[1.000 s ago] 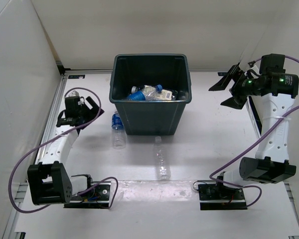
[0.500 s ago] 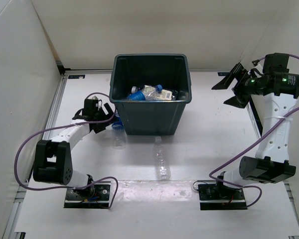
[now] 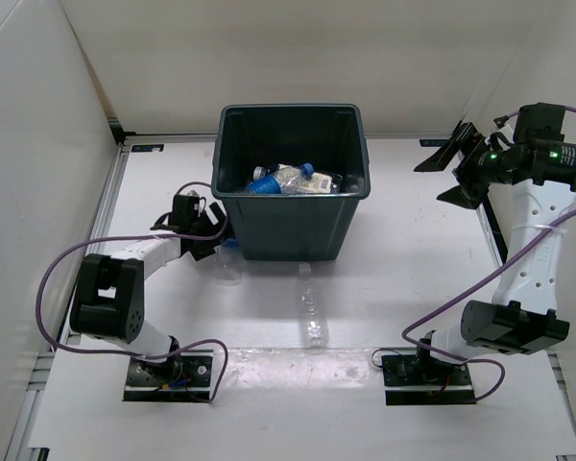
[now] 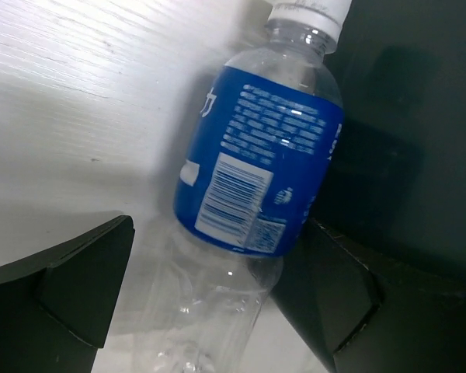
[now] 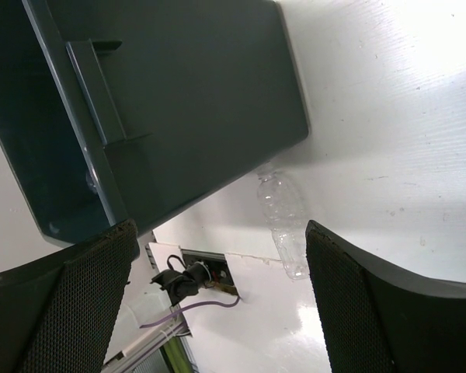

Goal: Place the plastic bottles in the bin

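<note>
Left gripper (image 3: 209,233) has its jaws spread wide, one chunky matte black finger on each side of the blue-label bottle (image 4: 260,163). It isn't clamped on it, and I honestly can't tell if the finger on the bin side is touching the plastic or just sitting next to it. The bottle is thin clear plastic with ridges on the lower half. It has a glossy blue wrap with a barcode patch and a white screw cap. It's lying flat right at the bin's (image 3: 293,229) front left corner, cap end up close to the dark wall.

The bin is smooth dark grey-green plastic, square, with a rolled rim and sides tapering toward the base. The right wrist view shows a moulded rib under the rim. Inside it there's a pile of bottles (image 3: 288,180), clear ones with blue bits mixed in.

In front of the bin, cap end right up at its front wall, a bare bottle (image 3: 312,307) lies on its side, with no label I can make out. The table (image 3: 403,279) is white with a faint streaky grain.

The right gripper (image 3: 454,173) hangs in the air well off the bin's right side, with its textured black jaws wide apart and nothing between them. A purple cable (image 3: 53,279) loops along the left arm.
</note>
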You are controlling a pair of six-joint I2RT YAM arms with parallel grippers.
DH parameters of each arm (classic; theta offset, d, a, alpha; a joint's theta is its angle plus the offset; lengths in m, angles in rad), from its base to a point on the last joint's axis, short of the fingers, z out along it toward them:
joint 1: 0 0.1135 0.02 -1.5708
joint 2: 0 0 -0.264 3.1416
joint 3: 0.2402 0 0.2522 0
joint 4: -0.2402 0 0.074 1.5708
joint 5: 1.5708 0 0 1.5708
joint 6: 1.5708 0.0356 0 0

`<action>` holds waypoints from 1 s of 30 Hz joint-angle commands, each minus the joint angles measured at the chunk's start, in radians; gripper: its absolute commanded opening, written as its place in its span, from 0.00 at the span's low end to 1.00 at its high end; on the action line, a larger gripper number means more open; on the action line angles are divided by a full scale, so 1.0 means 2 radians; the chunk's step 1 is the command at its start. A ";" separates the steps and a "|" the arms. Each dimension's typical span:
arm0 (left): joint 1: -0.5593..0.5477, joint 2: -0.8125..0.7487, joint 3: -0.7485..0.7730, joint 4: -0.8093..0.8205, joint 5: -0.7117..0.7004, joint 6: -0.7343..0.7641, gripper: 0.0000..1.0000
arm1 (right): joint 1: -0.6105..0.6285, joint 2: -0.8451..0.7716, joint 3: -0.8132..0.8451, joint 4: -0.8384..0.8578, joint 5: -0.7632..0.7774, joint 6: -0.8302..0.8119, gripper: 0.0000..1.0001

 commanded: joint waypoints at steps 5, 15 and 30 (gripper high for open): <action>-0.012 0.020 0.006 0.014 0.008 -0.009 1.00 | -0.007 0.002 0.003 -0.024 -0.006 -0.006 0.90; 0.017 -0.044 -0.009 -0.019 -0.019 0.018 0.65 | -0.006 0.009 0.004 -0.027 -0.006 -0.007 0.90; 0.108 -0.140 0.277 -0.065 -0.072 0.124 0.48 | 0.028 0.028 0.025 -0.027 -0.010 -0.006 0.90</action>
